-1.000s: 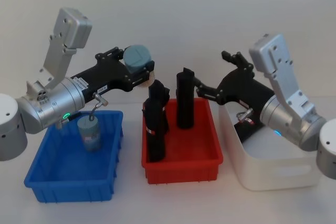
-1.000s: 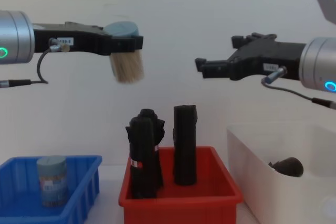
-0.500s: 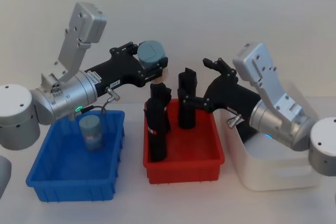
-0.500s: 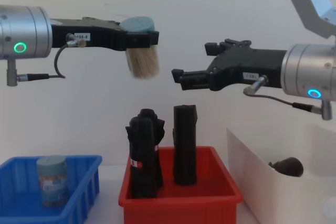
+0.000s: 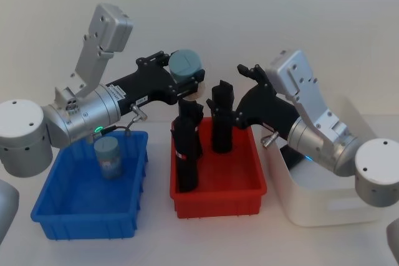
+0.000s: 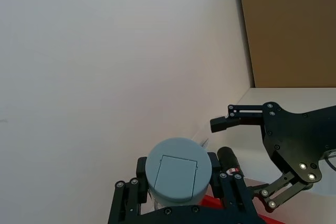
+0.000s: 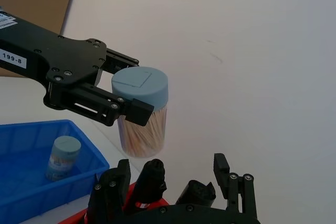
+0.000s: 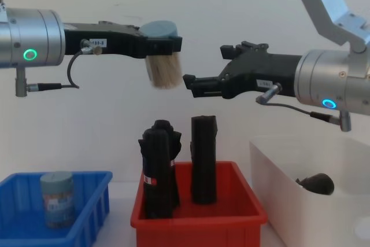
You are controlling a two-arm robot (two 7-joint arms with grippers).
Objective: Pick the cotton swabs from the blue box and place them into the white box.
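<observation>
Nearest on the white surface (image 5: 206,241) stand three bins in a row: the blue box (image 5: 87,207) on the left with one tub of cotton swabs (image 5: 108,157) upright inside, a red bin (image 5: 218,185) of black rolled bundles (image 5: 187,147) in the middle, and the white box (image 5: 324,197) on the right. Higher up, the left gripper (image 8: 165,41) clamps a second swab tub (image 8: 163,59) above the red bin. The right gripper (image 8: 202,70), jaws spread wide, hangs just beside that tub, not touching.
</observation>
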